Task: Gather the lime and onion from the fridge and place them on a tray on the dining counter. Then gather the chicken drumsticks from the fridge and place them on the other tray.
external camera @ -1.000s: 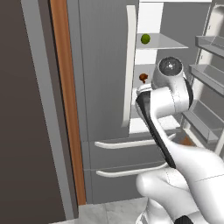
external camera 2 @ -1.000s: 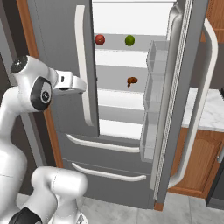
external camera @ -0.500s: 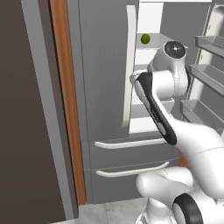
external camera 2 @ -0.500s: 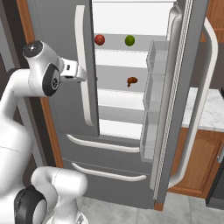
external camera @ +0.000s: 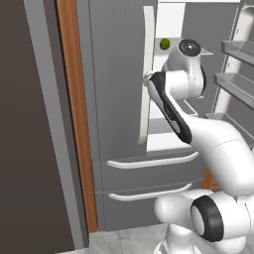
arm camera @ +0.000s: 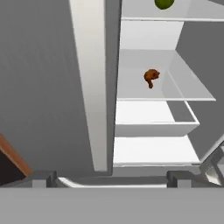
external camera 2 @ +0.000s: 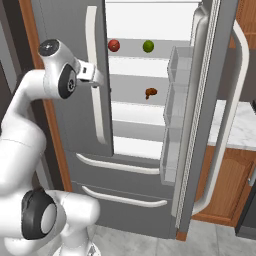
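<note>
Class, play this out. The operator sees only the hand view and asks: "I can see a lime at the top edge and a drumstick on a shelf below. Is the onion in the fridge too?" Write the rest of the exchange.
Observer: Yes. The onion is on the same shelf as the lime, on the side nearer the left door.
Operator: Is the right door out of the way?
Observer: The right door is swung wide open, with its bins facing the shelves.
Operator: Where is my gripper against all that?
Observer: The gripper is open, close in front of the left door's handle, lower than the onion's shelf.
</note>
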Tool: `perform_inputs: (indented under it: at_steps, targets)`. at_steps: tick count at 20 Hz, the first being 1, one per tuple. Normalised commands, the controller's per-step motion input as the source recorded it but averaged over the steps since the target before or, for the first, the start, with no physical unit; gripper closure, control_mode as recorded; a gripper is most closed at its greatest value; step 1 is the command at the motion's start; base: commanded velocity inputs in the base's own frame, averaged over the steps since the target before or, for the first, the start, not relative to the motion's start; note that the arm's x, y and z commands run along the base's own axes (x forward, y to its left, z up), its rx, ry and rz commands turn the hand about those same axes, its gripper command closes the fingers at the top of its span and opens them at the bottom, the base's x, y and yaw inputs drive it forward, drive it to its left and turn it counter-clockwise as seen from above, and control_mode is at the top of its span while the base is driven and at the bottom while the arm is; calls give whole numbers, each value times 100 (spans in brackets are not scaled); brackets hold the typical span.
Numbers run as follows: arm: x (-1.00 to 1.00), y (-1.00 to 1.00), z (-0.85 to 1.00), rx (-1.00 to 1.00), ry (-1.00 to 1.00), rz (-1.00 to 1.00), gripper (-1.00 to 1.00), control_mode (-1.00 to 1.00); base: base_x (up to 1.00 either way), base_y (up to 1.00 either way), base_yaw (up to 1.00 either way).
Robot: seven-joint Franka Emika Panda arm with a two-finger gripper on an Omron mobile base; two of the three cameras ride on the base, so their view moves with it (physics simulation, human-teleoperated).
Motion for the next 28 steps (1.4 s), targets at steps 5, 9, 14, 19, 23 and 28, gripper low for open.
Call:
perform_inputs:
  at_steps: [5,9,14,19,23,28]
  targets:
    - [41,13,0,0,-3,-1,-100,-100,0,0,0]
    - [37,9,0,0,-3,0,-100,-100,0,0,0]
    - [36,0,0,0,-3,-3,-100,-100,0,0,0]
    - [46,0,0,0,0,-1,-100,-100,0,0,0]
    - [43,0,0,0,0,0,-100,-100,0,0,0]
    - [43,0,0,0,0,0,-100,-100,0,0,0]
